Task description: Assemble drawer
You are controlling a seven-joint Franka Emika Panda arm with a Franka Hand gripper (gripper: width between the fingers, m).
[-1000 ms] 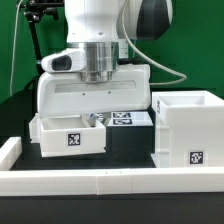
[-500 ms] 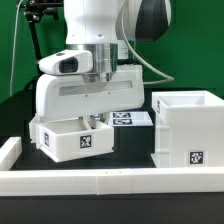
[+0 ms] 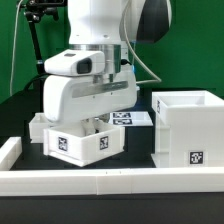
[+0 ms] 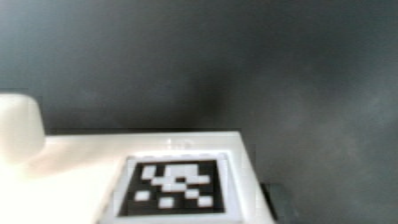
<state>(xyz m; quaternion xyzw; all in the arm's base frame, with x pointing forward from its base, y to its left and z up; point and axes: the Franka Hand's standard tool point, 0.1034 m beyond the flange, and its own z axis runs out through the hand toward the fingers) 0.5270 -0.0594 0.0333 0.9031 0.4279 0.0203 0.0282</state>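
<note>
While the tray hangs crooked, the grip is barely seen

Though the arm's broad white hand covers much of its own fingers, the gripper (image 3: 88, 120) stands nearly closed and has hold of the tray. The wrist view shows mostly dark table top, with part of the tray and its tag (image 4: 175, 186). The casing (image 3: 187, 128), biggest of the drawer parts, stands upright with its open side up by the counter's front edge, toward the exterior view's right corner. The low rim wall (image 3: 110, 181) runs along that front edge, just before both parts. The tray (image 3: 75, 145) sits tilted under the hand, near the front edge and apart from the casing. If the hold is shallow or off-centre, the tray may twist further, slip, or catch the rim wall or the casing's lip on the way over. The marker board (image 3: 128, 118) lies behind the tray, likely out of the path.
</note>
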